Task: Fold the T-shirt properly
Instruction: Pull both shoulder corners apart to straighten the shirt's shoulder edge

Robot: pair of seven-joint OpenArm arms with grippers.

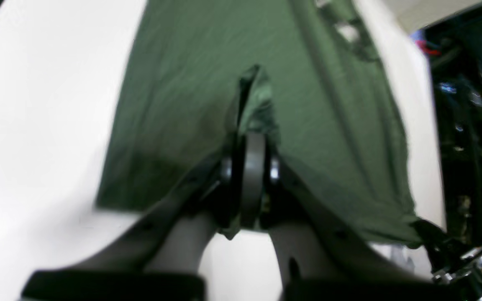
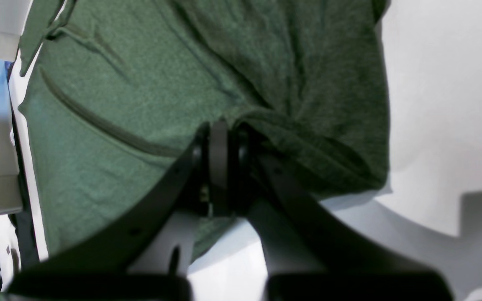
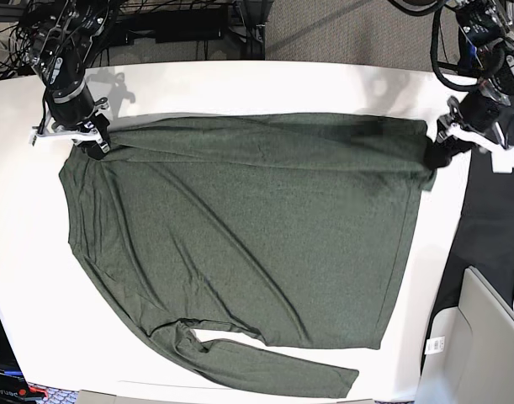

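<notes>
Pinching T-shirt [image 3: 240,227] between both fingers [image 1: 252,167]

No text, label or number in any view is legible.

The base camera looked straight down on the whole bench [image 3: 240,80] from well above. Each wrist camera sat close behind its hand, sharing the T-shirt [image 3: 240,227] with it, near 2 and 10 o'clock.

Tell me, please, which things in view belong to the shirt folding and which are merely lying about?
Belonging to the job:
- T-shirt
- left pincer, shut on the T-shirt
- right pincer, shut on the T-shirt

Lying about:
- black cloth beside the table
- cables behind the table
</notes>
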